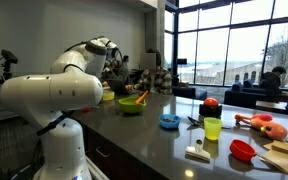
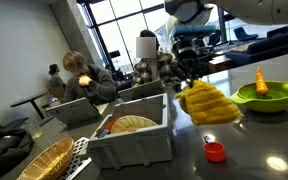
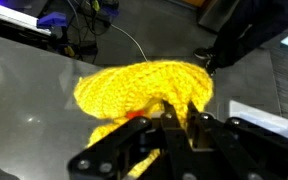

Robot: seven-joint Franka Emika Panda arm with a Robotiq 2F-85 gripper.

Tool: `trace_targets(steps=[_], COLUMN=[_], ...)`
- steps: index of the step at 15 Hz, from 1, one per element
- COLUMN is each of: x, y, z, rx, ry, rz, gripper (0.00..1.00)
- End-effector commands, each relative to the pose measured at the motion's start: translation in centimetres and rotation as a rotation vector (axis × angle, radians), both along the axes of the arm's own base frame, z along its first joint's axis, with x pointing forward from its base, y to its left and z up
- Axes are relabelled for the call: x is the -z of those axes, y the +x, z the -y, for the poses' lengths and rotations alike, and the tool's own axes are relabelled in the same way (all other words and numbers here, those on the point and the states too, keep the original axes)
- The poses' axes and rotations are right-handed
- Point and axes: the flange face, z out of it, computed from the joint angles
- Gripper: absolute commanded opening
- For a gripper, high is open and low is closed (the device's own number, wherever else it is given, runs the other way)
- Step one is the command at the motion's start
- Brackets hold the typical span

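A yellow knitted cloth (image 3: 144, 85) fills the middle of the wrist view, bunched up above the dark glossy counter (image 3: 24, 90). My gripper (image 3: 179, 105) is shut on the cloth's upper fold, its black fingers pinching the fabric from both sides. In an exterior view the cloth (image 2: 209, 102) hangs in a heap below the gripper (image 2: 191, 80), its lower edge well above the counter. The white arm (image 1: 79, 60) reaches back over the counter, and the gripper itself is hard to make out there.
A green bowl (image 2: 267, 97) with an orange item stands beside the cloth. A grey bin (image 2: 134, 138), a wicker basket (image 2: 34, 160), a red cup (image 2: 215, 151), a blue bowl (image 1: 170, 121), a yellow-green cup (image 1: 213, 128) and a red bowl (image 1: 242, 150) share the counter. People sit behind.
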Motion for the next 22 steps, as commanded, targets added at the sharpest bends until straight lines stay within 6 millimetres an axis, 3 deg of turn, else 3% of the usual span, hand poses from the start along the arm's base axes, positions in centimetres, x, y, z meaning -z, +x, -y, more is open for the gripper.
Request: trace_targets(steps=[1, 5, 6, 10, 11, 13, 15, 19, 22], x=[-1.9, -1.4, -0.9, -0.9, -1.3, 0.4, 2.5, 6.3, 7.8], y=[2.9, 4.8, 4.6, 4.8, 3.7, 2.9, 3.4, 6.7, 8.8], z=[0.8, 1.4, 1.5, 1.6, 0.6, -0.5, -0.2, 2.7, 5.6], rx=[0.194, 0.326, 0.281, 0.312, 0.282, 0.255, 0.280, 0.381, 0.462], ry=[-0.010, -0.085, -0.037, -0.060, -0.070, -0.127, -0.217, -0.403, -0.495], rz=[0.087, 0.171, 0.137, 0.140, 0.167, 0.191, 0.238, 0.335, 0.357], gripper=[0.03, 0.03, 0.14, 0.14, 0.03, 0.03, 0.03, 0.03, 0.03])
